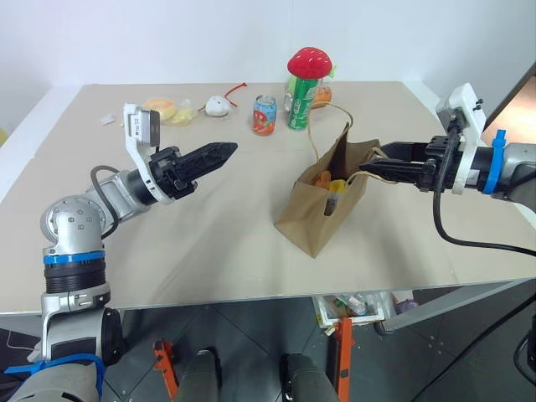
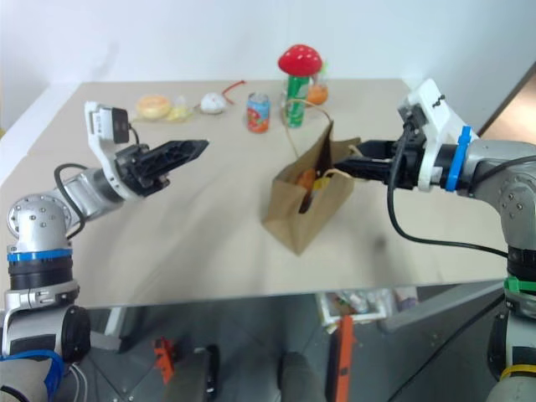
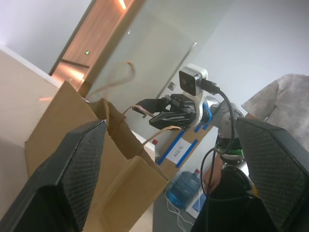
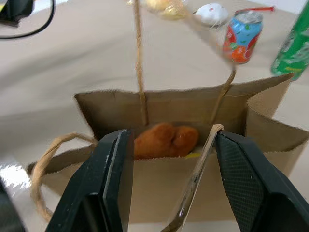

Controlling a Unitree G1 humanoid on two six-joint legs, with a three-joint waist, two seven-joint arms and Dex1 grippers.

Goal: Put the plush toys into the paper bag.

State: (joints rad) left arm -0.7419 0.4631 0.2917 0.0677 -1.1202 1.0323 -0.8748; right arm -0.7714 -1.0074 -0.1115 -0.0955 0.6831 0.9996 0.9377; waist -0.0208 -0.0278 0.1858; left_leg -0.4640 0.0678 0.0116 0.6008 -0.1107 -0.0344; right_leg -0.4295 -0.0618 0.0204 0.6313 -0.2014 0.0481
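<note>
Both pincers gape empty; right pincer (image 1: 374,167) straddles a handle (image 4: 195,179), so snagging it could topple the bag (image 1: 322,209).

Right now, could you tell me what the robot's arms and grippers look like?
Both arms are silver-grey metal with blue bands. Each wrist carries a white camera mount with black cables looping off. The left gripper and right gripper each have two black, tapered fingers with textured inner pads.

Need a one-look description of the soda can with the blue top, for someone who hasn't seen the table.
On the tan table, look at the far edge behind the open paper bag. Two cans stand side by side there; the short red-and-blue soda can is left of the taller green can, which stands in front of a red mushroom-capped plush.
</note>
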